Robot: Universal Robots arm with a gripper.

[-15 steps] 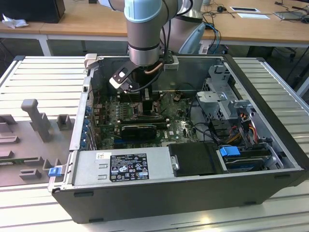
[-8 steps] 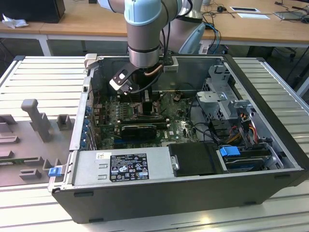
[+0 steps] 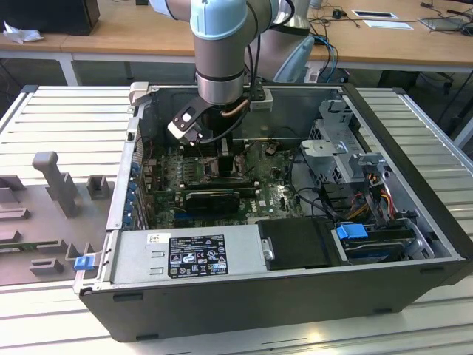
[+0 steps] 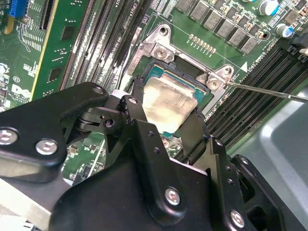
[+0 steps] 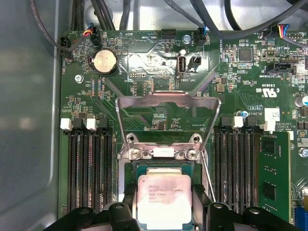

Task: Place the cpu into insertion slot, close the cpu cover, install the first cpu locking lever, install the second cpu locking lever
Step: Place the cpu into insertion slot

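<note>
My pincer (image 4: 166,107) is open wide over the chip (image 5: 163,199), with one black finger (image 4: 137,103) beside each of two opposite edges. The chip lies flat, silver face up, over the socket (image 5: 159,165); whether it is fully seated I cannot tell. Just past it the cover (image 5: 169,99) stands tipped up on its hinge, open, and a thin wire lever (image 4: 269,92) sticks out free to one side. Long black memory slots (image 5: 89,168) flank the socket on both sides of the green board (image 5: 144,62), with a round coin battery (image 5: 104,61) farther off.

In the exterior view my arm (image 3: 219,44) reaches down into an open computer case (image 3: 295,296) lying on its side on a ribbed metal table (image 3: 66,122). A grey tray (image 3: 44,222) of moulded holders sits on the table at the exterior view's left, beside the case. Wooden desks (image 3: 133,29) run across the room behind.
</note>
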